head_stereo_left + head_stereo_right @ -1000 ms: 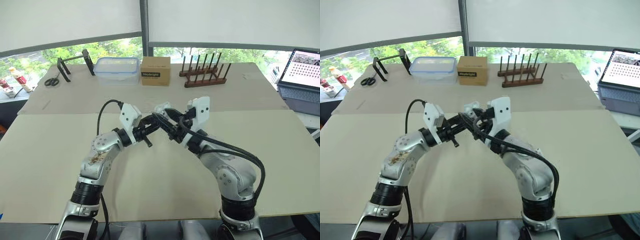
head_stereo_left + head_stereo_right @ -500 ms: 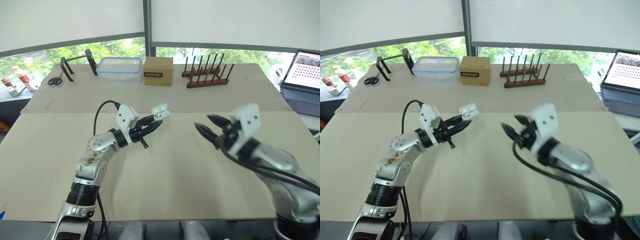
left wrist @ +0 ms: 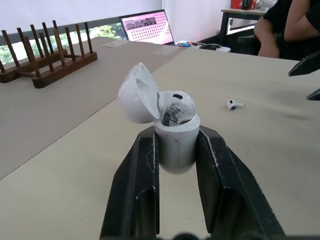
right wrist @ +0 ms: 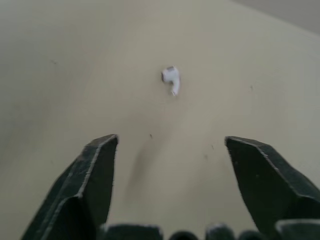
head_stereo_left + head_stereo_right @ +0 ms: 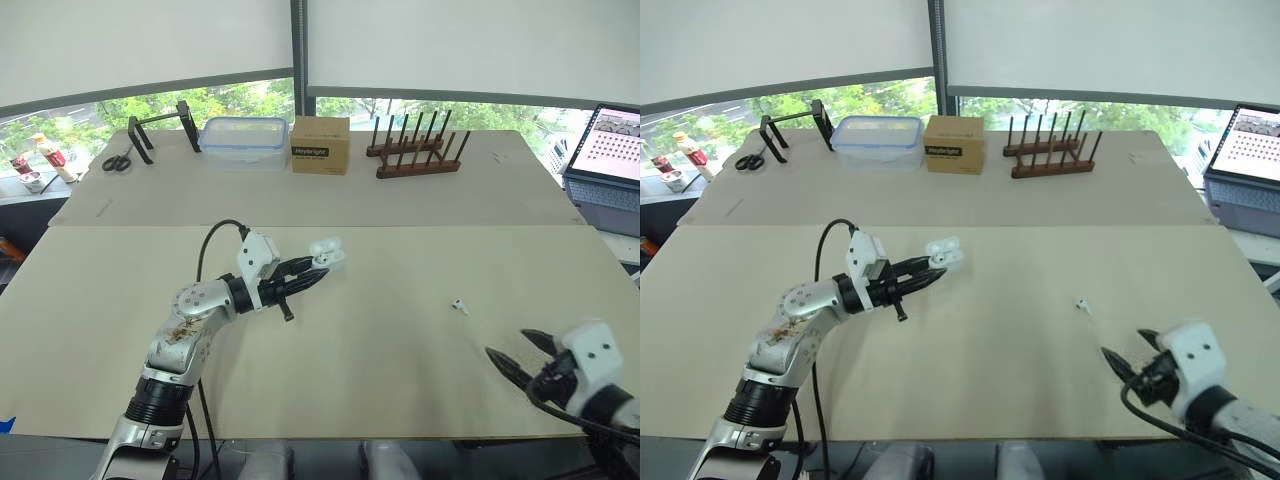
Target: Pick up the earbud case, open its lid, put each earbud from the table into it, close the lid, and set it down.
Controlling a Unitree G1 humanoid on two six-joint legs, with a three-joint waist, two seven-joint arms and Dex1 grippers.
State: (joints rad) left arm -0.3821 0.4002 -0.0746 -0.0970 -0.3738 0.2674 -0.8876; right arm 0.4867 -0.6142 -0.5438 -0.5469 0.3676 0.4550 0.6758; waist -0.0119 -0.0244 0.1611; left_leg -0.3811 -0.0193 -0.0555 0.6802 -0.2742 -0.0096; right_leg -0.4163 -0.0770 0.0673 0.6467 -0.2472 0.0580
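My left gripper (image 5: pixel 318 266) is shut on the white earbud case (image 5: pixel 327 251), holding it above the middle of the table with its lid swung open. In the left wrist view the case (image 3: pixel 175 135) sits between the two black fingers (image 3: pixel 135 185), and one earbud lies inside it. A single white earbud (image 5: pixel 459 306) lies on the table to the right, seen too in the left wrist view as the earbud (image 3: pixel 232 104) and in the right wrist view as the earbud (image 4: pixel 171 78). My right gripper (image 5: pixel 515 357) hangs open near the table's front right edge, short of that earbud, nothing between its fingers.
Along the far side stand a clear plastic box (image 5: pixel 240 140), a cardboard box (image 5: pixel 321 145), a wooden peg rack (image 5: pixel 417 150), a black stand (image 5: pixel 160 125) and scissors (image 5: pixel 116 161). A laptop (image 5: pixel 612 145) sits at the far right. A person (image 3: pixel 290 25) sits beyond the table.
My right arm has pulled away from the case and swung down to the front right, gripper open. The case stays in my left gripper with its lid open. The camera has shifted slightly.
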